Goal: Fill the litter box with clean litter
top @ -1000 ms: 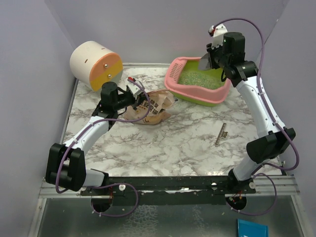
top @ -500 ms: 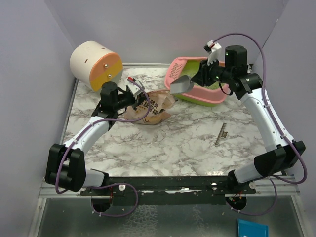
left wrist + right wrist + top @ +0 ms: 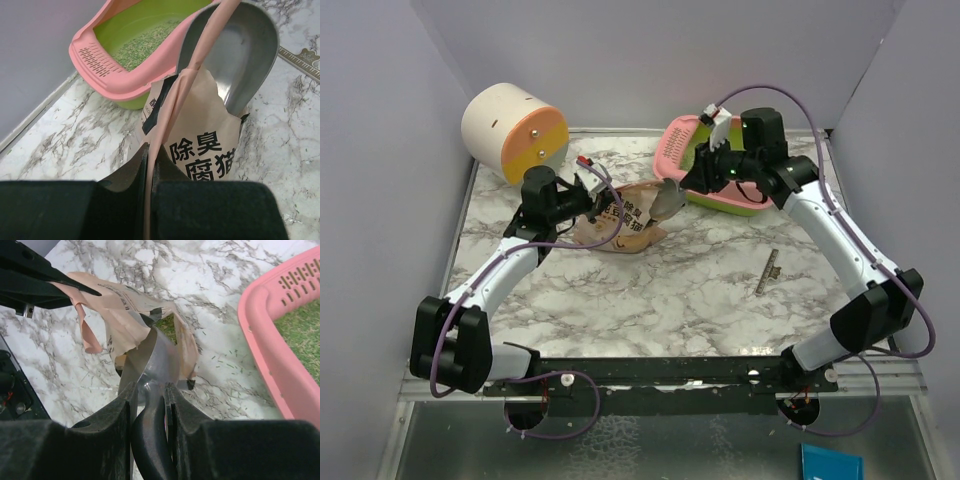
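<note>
A rounded rectangular plastic litter box [image 3: 672, 150], with a pink slotted rim and a smooth lime-green basin, is sitting at the far edge of the white, grey-veined marble surface [image 3: 670, 290], right of the middle. The clean litter [image 3: 145, 42], pale green-grey granules as loose as coarse sand, is lying in a thin layer across the basin floor, and a few stray grains are dotting the marble beside the box. Just left of the box, a crumpled beige paper bag [image 3: 620, 228] printed with dark characters is lying with its torn mouth turned towards the box. The left fingers [image 3: 149, 160] are pinching the thin upper edge of the bag tight and holding the mouth open. The right fingers [image 3: 150, 395] are clamping the dark handle of a smooth grey metal scoop [image 3: 240, 60]. Its rounded bowl is tilting down into the bag's mouth, where a little green litter is showing. The inner face of the bowl is looking bare and shiny. A cream-and-orange cylinder [image 3: 515, 130] is resting on its side in the far left corner of the surface, well apart from the box. A thin patterned strip [image 3: 767, 271] is lying flat towards the right edge.
</note>
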### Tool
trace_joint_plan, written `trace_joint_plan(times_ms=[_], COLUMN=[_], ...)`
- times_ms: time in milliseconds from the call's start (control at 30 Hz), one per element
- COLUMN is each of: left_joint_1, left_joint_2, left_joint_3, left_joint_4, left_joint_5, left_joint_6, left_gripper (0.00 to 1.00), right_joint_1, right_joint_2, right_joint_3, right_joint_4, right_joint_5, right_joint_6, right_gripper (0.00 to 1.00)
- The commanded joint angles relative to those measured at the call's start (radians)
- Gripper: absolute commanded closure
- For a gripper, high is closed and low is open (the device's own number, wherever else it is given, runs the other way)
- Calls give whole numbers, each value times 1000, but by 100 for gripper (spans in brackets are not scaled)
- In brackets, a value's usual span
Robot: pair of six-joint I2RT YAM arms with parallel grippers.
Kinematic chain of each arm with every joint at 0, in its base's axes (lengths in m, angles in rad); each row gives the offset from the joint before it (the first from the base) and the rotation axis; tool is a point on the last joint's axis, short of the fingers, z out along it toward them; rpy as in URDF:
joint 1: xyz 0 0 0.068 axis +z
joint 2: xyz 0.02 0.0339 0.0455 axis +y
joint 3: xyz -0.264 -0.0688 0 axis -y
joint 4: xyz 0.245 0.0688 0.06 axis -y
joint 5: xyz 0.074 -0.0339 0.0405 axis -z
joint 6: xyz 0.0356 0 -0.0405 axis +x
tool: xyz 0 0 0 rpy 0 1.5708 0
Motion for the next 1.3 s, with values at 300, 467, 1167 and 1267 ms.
trace_joint_plan(times_ms=[300,467,1167,1267], left_joint_1=[-19,-18,-20,-19], left_joint_2=[-70,-68,-49,-44], left_joint_3=[1,0,2,4], left_joint_4=[78,78,78,78], left_joint_5=[78,76,78,79], left_joint_6=[3,3,0,-1], left_gripper=[100,100,100,100], right_joint_1=[84,98,203,203], right_joint_2=[169,218,351,334], right_joint_3=[-25,-6,-152,-216], right_joint_4=[139,128,311,428], right_joint_5=[124,152,62,19], right_joint_6=[42,25,111,161], right_gripper=[99,99,99,99])
